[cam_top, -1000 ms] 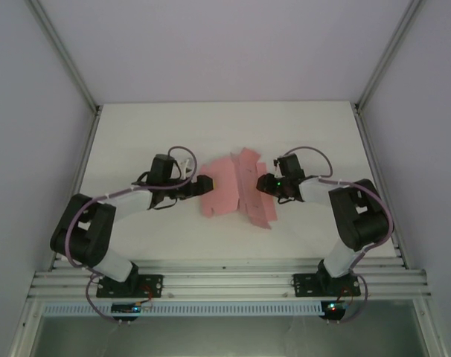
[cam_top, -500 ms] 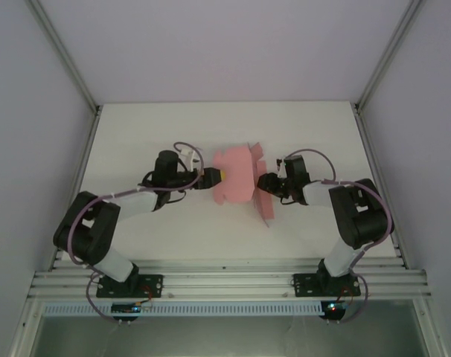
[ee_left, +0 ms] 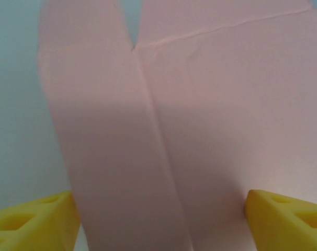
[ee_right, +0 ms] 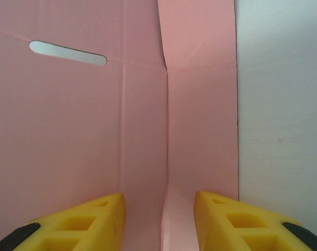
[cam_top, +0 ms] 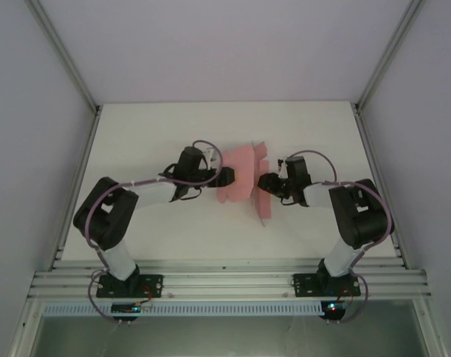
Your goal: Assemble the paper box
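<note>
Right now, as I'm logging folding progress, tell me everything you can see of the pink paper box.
The paper box is a thin pink die-cut card sheet, partly folded and not yet a box. It shows score creases, notched flaps, one narrow slot and a strip pointing toward the near edge. It sits mid-way across the white table, some panels raised. The left gripper and right gripper flank it, fingers open astride the card; contact is unclear.
</note>
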Action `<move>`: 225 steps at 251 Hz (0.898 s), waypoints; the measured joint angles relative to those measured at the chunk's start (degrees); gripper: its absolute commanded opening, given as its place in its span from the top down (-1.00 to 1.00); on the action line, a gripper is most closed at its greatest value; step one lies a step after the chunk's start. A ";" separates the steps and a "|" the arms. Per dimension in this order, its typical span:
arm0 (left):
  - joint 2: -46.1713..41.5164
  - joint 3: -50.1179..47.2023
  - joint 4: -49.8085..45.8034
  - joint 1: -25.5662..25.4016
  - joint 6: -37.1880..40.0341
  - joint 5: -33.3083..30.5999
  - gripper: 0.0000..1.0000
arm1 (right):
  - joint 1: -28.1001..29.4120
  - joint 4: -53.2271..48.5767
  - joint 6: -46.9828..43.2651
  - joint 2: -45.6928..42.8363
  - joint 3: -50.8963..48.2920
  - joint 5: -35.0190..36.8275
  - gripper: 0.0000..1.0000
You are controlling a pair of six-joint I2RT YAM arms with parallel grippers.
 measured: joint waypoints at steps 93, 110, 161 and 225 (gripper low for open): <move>3.23 7.65 -6.25 -3.06 3.89 1.68 -1.00 | -0.04 1.09 -0.63 -0.48 -0.83 -0.33 0.13; 2.32 6.05 -4.83 -3.04 3.08 2.21 -0.83 | -0.04 1.38 -0.70 -0.55 -1.09 -0.37 0.13; -4.68 3.15 -9.09 -3.23 3.56 1.01 -0.11 | -0.02 0.50 -1.16 -1.27 -1.16 -0.13 0.10; -17.73 -2.10 -14.45 -1.92 4.90 -3.54 1.00 | -0.04 -11.37 -4.17 -9.25 -1.55 3.08 -0.02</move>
